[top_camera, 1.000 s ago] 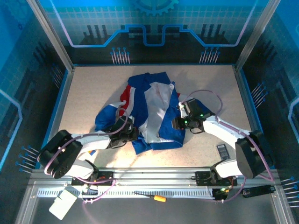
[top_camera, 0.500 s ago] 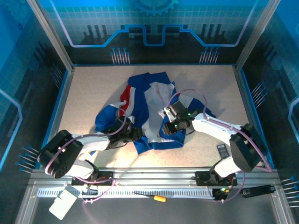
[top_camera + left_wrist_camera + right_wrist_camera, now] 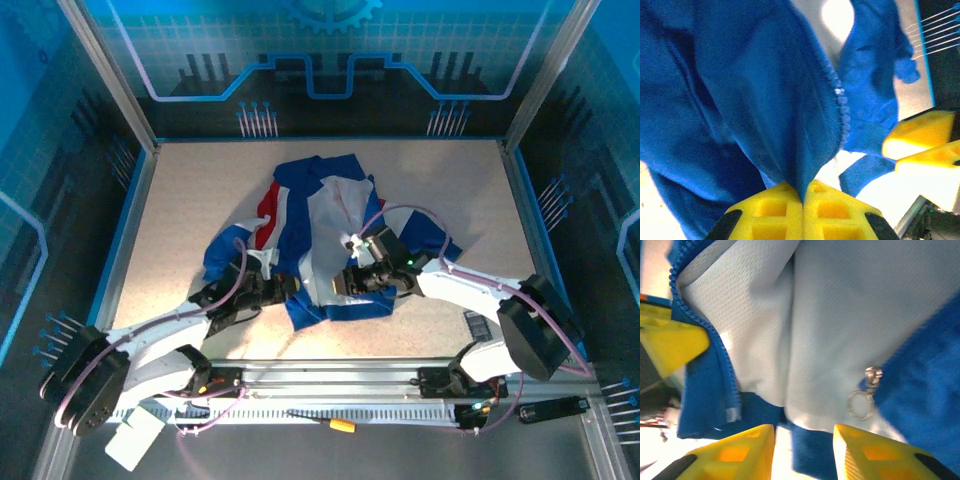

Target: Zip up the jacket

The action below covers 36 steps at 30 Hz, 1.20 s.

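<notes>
The blue jacket (image 3: 322, 225) lies open and crumpled mid-table, white lining (image 3: 840, 310) up, with a red and white band at its left. My left gripper (image 3: 290, 287) is at the near hem, shut on a fold of blue fabric (image 3: 790, 125) beside a row of zipper teeth (image 3: 841, 102). My right gripper (image 3: 342, 283) hovers over the hem just right of it. In the right wrist view the right gripper (image 3: 804, 442) stands open over the hem. The metal zipper pull ring (image 3: 861, 404) lies just beyond its right finger.
A small black device (image 3: 478, 325) lies on the table near the right arm's base. A screwdriver with a yellow handle (image 3: 328, 421) rests on the front rail. Blue walls border the table (image 3: 180, 200) on the left, right and far sides.
My right gripper has swung left across the jacket to the near hem, close to the left gripper. The left arm has stretched out lower and leftward, with its gripper staying at the hem.
</notes>
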### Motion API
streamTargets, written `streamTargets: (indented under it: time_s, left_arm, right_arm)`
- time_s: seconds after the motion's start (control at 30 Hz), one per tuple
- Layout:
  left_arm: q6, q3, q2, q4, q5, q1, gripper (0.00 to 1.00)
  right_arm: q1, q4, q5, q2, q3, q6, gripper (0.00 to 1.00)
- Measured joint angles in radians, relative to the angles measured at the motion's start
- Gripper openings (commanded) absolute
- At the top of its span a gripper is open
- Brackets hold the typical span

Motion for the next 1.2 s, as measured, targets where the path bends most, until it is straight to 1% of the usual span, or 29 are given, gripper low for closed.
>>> streamTargets:
  time_s: [0.2,0.3,0.47,0.53,0.67,0.87,1.2]
  left_arm:
    - [0.031,-0.043,-0.068,0.101,0.042,0.001,0.00]
    - [0.031,-0.056,-0.089,0.137,0.054,0.001,0.00]
    - [0.030,-0.061,-0.108,0.173,0.054,0.002,0.00]
    - [0.026,-0.061,-0.108,0.179,0.054,0.002,0.00]
    - [0.019,-0.066,-0.108,0.185,0.042,0.005,0.00]
    - [0.003,-0.082,-0.108,0.187,0.019,0.006,0.00]
    - [-0.004,-0.086,-0.108,0.192,0.015,0.006,0.00]
  right_arm:
    - [0.017,0.223,-0.141,0.045,-0.063,0.208,0.46]
    - [0.042,0.315,-0.187,0.085,-0.070,0.283,0.49]
    - [0.069,0.425,-0.227,0.120,-0.070,0.367,0.51]
    - [0.074,0.451,-0.237,0.124,-0.070,0.391,0.51]
    - [0.085,0.494,-0.244,0.125,-0.074,0.432,0.56]
    - [0.090,0.580,-0.263,0.125,-0.118,0.498,0.58]
    - [0.092,0.599,-0.264,0.114,-0.127,0.528,0.62]
